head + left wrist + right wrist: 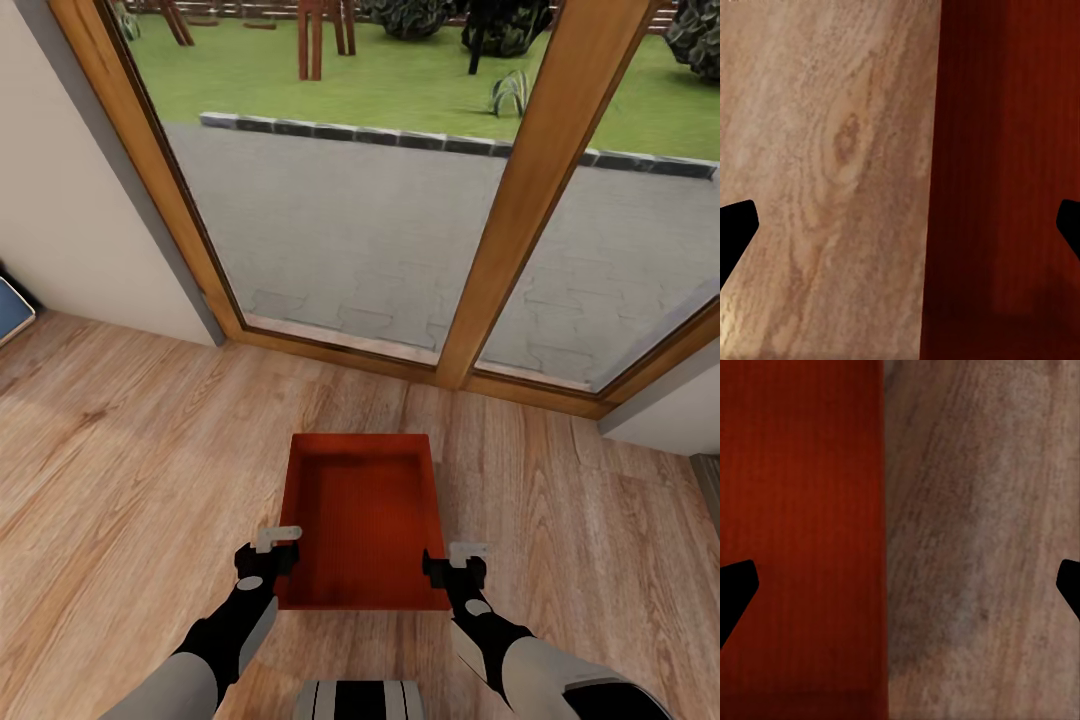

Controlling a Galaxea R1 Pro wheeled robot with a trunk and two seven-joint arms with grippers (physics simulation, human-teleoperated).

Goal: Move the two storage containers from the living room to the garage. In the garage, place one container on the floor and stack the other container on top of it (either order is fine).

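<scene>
Plain, unlabelled storage container (362,520) on wood floor (120,460); left end effector (272,556) and right end effector (452,568) spread, straddling its walls.

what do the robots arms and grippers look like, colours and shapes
In the head view both arms have pale grey shells on the forearms with black wrist sections and black joints. The left gripper and right gripper have blocky black bodies topped by small light grey angular pieces. In the wrist views the jaws appear as plain black pointed tips. No cables or markings are visible.
</scene>
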